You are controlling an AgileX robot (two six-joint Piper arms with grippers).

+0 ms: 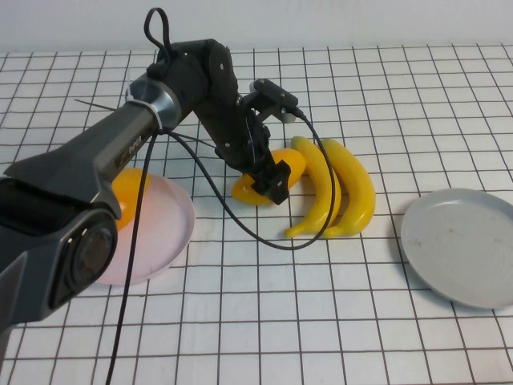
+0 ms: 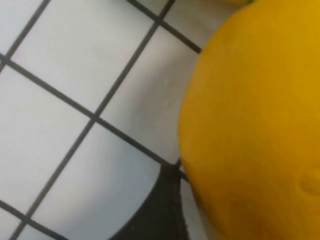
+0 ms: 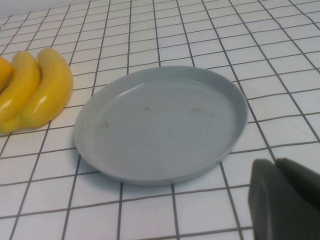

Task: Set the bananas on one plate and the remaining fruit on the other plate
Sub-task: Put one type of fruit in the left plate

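My left gripper point(image 1: 268, 172) reaches down over a plump orange-yellow mango point(image 1: 290, 163) lying on the table at mid-table, and its fingers are open around it. In the left wrist view that mango point(image 2: 250, 125) fills the right part of the frame. A second mango point(image 1: 128, 195) lies on the pale pink plate point(image 1: 164, 233) at the left. Two bananas point(image 1: 321, 192) point(image 1: 358, 192) lie side by side just right of the first mango. The grey-blue plate point(image 1: 465, 245) at the right has nothing on it. My right gripper point(image 3: 277, 162) is out of the high view and hovers shut near that plate point(image 3: 160, 120).
The left arm's black cable point(image 1: 240, 220) loops over the table in front of the mango. The table is a white cloth with a black grid. The bananas point(image 3: 35, 90) also show in the right wrist view, beside the grey-blue plate.
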